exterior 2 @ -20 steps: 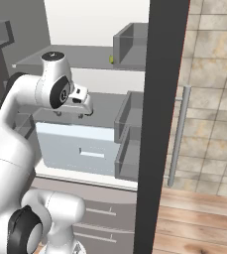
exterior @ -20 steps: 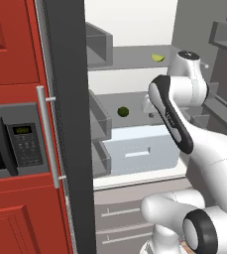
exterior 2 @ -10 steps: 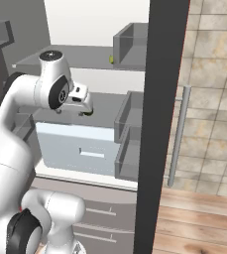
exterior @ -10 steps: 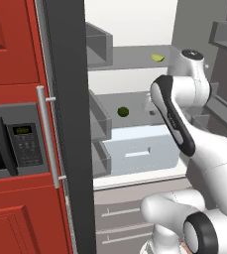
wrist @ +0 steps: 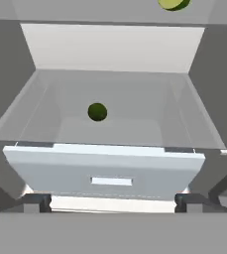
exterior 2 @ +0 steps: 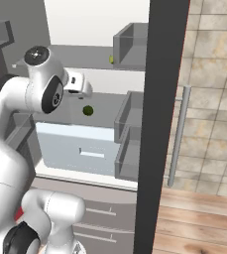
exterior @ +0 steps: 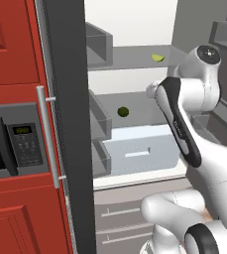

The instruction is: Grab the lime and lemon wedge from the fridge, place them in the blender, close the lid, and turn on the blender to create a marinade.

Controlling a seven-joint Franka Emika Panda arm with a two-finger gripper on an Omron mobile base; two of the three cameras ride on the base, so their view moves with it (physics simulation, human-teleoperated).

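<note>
The fridge point(exterior: 68, 124) stands open. The lime point(exterior: 123, 112) sits on the grey shelf point(wrist: 110, 106) just above the pale drawer point(exterior: 140, 151), around the shelf's middle. The lemon wedge point(exterior: 157, 58) lies one shelf higher (seen at the top edge of the hand view). The pincer point(wrist: 110, 201) is spread wide and holds nothing; it hangs in front of the drawer, well apart from the lime.
</note>
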